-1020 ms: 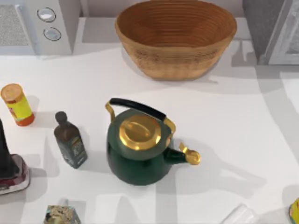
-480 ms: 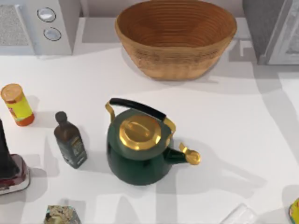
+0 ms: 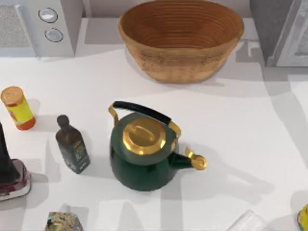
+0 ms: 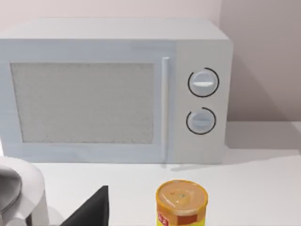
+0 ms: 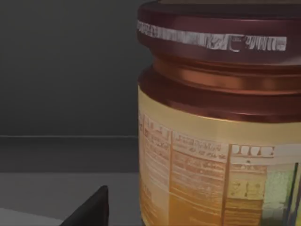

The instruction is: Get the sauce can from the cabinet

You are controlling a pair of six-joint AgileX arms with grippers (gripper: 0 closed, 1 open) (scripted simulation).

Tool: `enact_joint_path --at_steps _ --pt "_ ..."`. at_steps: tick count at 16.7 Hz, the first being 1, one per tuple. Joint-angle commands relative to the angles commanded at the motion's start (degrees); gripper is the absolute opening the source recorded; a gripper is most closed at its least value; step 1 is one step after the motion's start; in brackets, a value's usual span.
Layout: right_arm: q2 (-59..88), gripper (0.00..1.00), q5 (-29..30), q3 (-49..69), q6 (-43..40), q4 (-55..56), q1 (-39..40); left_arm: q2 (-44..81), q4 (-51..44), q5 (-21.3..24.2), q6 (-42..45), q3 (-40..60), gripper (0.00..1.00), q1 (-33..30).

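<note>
Your right tool's wrist view shows the sauce can (image 5: pixel 218 132) upright, close ahead inside the dark cabinet (image 3: pixel 284 31) at the table's far right; whether that tool is open cannot be told.

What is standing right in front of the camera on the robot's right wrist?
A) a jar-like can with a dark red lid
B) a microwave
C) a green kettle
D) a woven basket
A: the right wrist view shows the sauce can up close, dark red lid above a pale printed label, against a dark grey interior.
</note>
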Motion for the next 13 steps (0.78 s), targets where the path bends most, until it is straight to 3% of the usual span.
enact_joint_path --at_steps 13 --pt "12.2 1.0 -2.0 10.0 0.0 1.9 -2.4 0.0 0.0 0.0 0.0 0.0 1.0 0.0"
